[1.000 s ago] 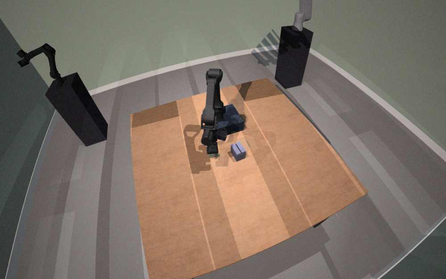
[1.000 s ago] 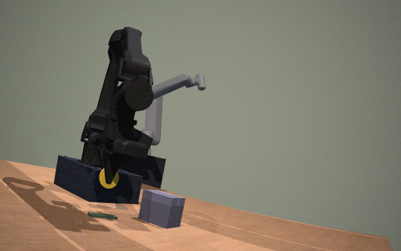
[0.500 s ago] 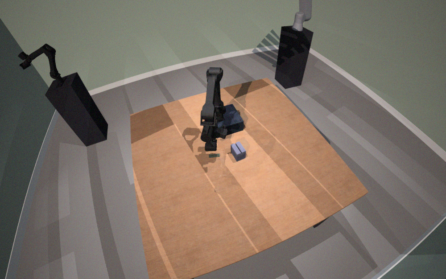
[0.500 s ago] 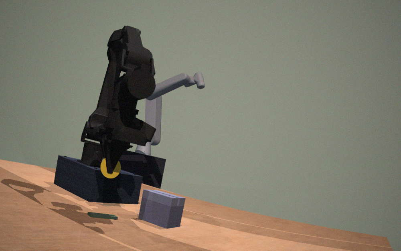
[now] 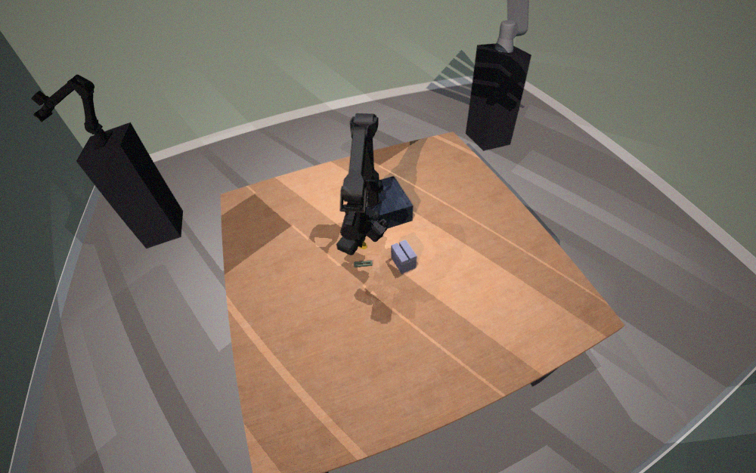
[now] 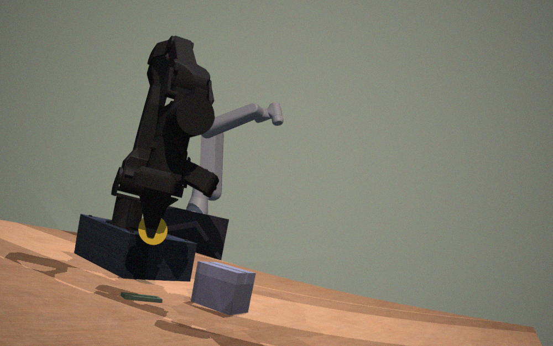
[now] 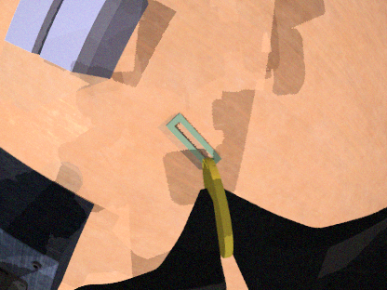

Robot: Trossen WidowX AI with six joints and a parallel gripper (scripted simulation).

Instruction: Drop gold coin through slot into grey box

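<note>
My gripper (image 6: 151,235) (image 7: 210,194) is shut on the gold coin (image 5: 364,245) (image 6: 152,241) (image 7: 225,232), which hangs edge-down between the fingertips, above the table. The dark-green holder (image 5: 357,264) (image 6: 143,299) (image 7: 179,118) lies empty on the table; in the wrist view its near end is just beyond the coin's far edge. The closed grey box (image 5: 406,264) (image 6: 218,290) (image 7: 79,30) stands to the right of the holder in the top and exterior views and at the top left of the wrist view. The box's slot (image 7: 48,25) runs at a different angle from the coin in the wrist view.
The arm's dark-blue base block (image 5: 397,202) (image 6: 99,248) (image 7: 28,253) stands behind the holder and box. A black pedestal (image 5: 125,189) with another arm stands at the left, and a second pedestal (image 5: 491,119) with a grey arm stands at the back right.
</note>
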